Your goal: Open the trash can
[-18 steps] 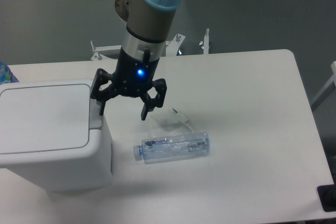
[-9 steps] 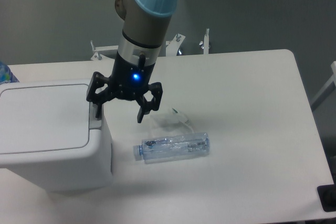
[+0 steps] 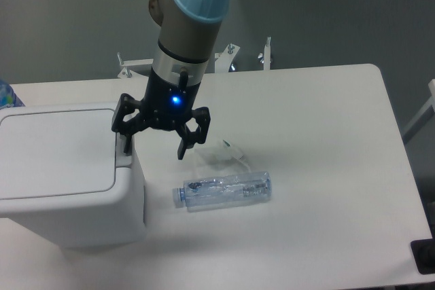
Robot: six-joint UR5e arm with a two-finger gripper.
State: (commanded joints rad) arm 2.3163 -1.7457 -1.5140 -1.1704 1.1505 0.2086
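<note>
Trash can (image 3: 64, 174) is sitting lid-closed on the worktop (image 3: 319, 140). I am holding my hand (image 3: 155, 146) spread wide, one fingertip (image 3: 126, 145) at its grey push tab (image 3: 122, 155), beside the clear bottle (image 3: 224, 190).

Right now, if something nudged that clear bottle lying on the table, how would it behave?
The clear bottle lies on its side, so it would probably roll. It looks empty and thin-walled, so likely light and easily dented. Its smooth plastic may be slippery on the white table.
</note>
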